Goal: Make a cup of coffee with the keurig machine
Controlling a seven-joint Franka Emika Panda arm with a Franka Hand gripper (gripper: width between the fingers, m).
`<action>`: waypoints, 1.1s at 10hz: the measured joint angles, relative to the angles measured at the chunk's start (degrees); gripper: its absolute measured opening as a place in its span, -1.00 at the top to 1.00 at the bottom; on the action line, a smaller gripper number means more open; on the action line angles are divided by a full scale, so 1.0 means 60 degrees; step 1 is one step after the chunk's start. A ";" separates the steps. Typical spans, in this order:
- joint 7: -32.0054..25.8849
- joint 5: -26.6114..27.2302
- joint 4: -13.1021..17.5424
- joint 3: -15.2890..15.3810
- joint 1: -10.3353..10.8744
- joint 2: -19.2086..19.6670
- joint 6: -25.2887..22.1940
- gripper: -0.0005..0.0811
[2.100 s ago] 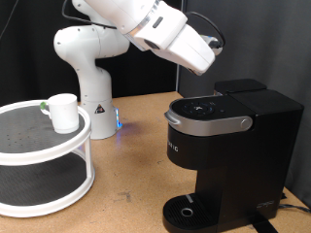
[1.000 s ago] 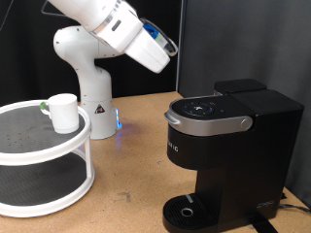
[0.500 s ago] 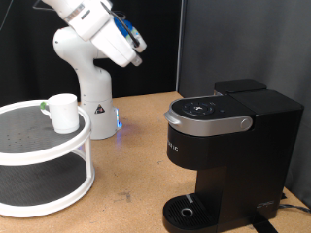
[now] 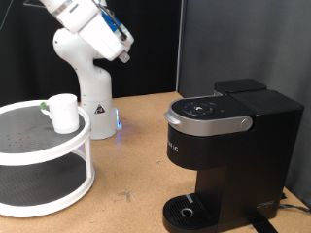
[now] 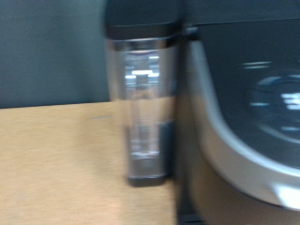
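Height is what marks the arm's end in the exterior view: the gripper is carried near that view's top, left of centre, in front of the white robot base. Its fingers cannot be made out there, and none are seen in the wrist view, so whether they are apart or together cannot be told. Nothing is seen held.

The cup is found well below the gripper and toward the exterior view's left, upright on the upper level of a white two-tier round shelf, with its greenish handle turned to the left. The keurig machine is placed on the wooden table at the exterior view's right, well apart from both the cup and the gripper. Its lid is seen closed, and its round drip tray carries no cup.

In the blurred wrist view, the keurig machine's curved grey band and its clear water tank are shown.
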 joint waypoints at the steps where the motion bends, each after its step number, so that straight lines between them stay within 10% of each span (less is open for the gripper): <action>1: 0.0002 0.0137 -0.0281 -0.0030 -0.0105 -0.0287 0.0406 0.98; 7: -0.0249 -0.1056 -0.0792 -0.0724 -0.1004 -0.1753 -0.1485 0.98; 11: 0.0055 -0.1028 -0.0967 -0.0811 -0.1394 -0.1893 -0.1120 0.98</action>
